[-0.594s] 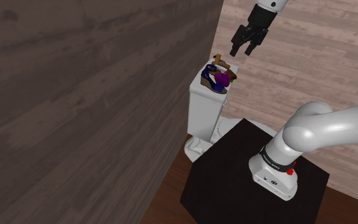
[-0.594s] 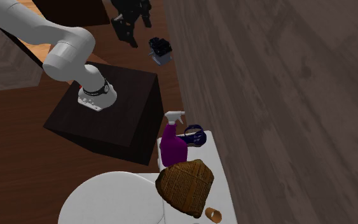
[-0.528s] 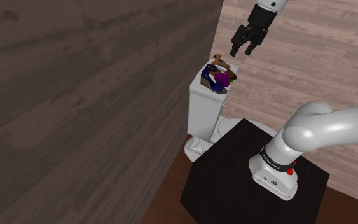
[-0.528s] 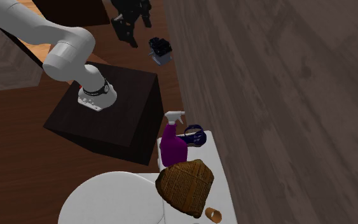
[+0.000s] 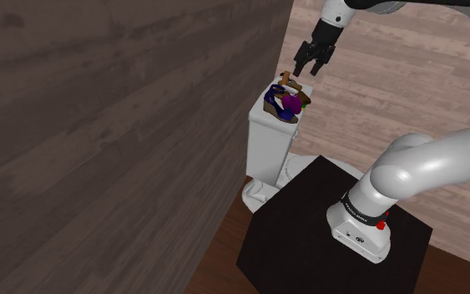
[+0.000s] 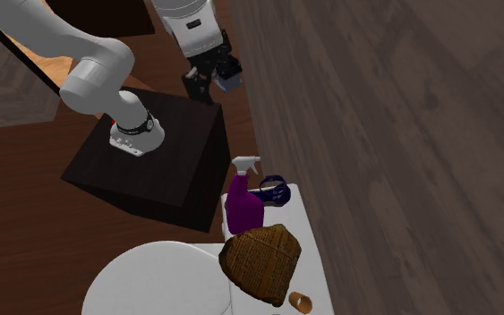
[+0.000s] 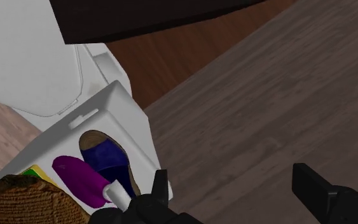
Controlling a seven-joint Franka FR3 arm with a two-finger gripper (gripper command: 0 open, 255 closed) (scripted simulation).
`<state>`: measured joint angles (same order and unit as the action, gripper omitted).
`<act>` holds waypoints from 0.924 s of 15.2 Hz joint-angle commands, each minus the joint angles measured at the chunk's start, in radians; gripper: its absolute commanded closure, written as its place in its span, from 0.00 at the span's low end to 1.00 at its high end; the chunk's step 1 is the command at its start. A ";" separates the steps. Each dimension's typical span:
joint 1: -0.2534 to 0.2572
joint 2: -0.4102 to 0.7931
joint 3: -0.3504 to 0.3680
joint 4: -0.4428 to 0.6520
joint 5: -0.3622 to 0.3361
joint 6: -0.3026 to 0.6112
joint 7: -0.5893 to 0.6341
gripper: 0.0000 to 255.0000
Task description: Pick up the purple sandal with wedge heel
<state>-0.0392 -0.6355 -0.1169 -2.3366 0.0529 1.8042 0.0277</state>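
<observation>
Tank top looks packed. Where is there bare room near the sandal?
Bare lid shows at the end past the sandal, plus a thin strip along the wall. The other side is crowded: purple bottle right beside the sandal, woven brown thing beyond it.

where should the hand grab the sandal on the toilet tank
Probably the sandal by its wedge sole, pinched across its width from straight above: it lies insole-up on the tank lid, the purple spray bottle close along one side and the wall on the other.
</observation>
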 commanded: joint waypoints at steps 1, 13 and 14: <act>-0.003 0.062 -0.032 0.014 -0.003 0.037 -0.041 0.00; -0.007 0.503 -0.201 0.219 0.083 0.186 -0.304 0.00; -0.010 0.543 -0.211 0.245 0.098 0.191 -0.328 0.00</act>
<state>-0.0479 -0.1365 -0.3166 -2.1126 0.1351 1.9813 -0.2745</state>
